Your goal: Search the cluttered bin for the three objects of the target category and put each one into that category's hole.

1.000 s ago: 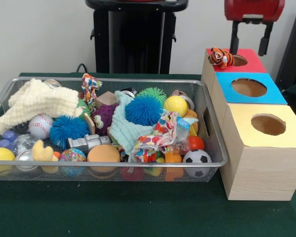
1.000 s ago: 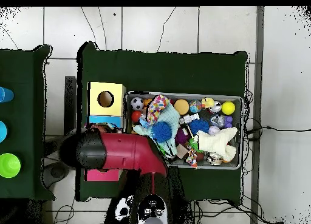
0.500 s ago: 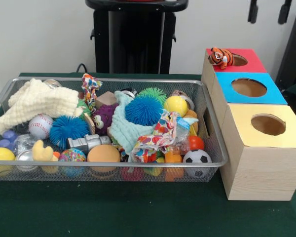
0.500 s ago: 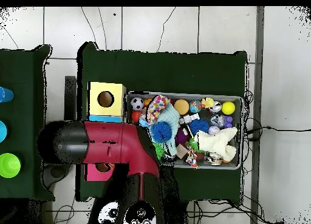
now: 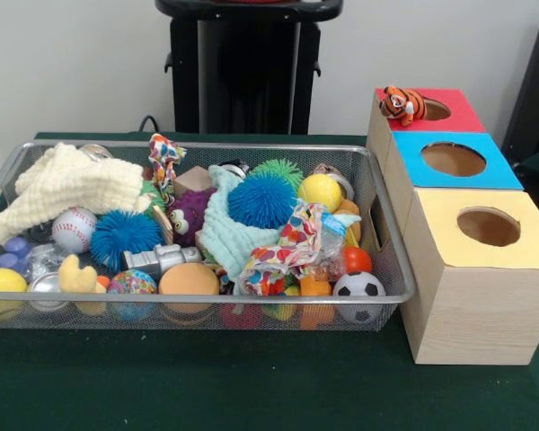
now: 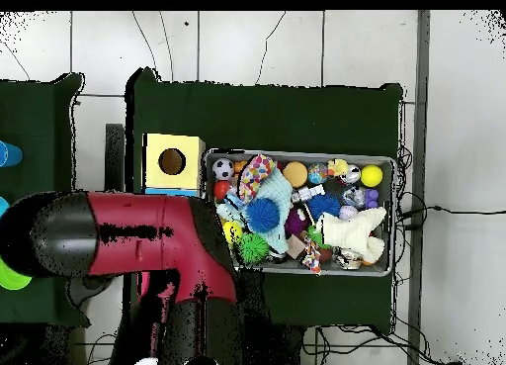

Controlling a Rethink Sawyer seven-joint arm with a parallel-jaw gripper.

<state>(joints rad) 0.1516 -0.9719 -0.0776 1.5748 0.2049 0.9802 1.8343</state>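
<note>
While the red arm (image 6: pixel 148 237) covers the boxes from above, its tool stays hidden, so I cannot tell its state. A toy tiger (image 5: pixel 401 105) sits on the red box (image 5: pixel 456 115), at the rim of its hole. The wire bin (image 5: pixel 391 269) is full: balls, cloths, a soccer ball (image 5: pixel 357 289). The blue box (image 5: pixel 485 175) and yellow box (image 5: pixel 449 229) holes look empty. Bare green surface (image 5: pixel 207 382) lies in front.

Front view faces close; overhead, seemingly higher, shares bin (image 5: pixel 377 269) (image 6: pixel 296 155).
</note>
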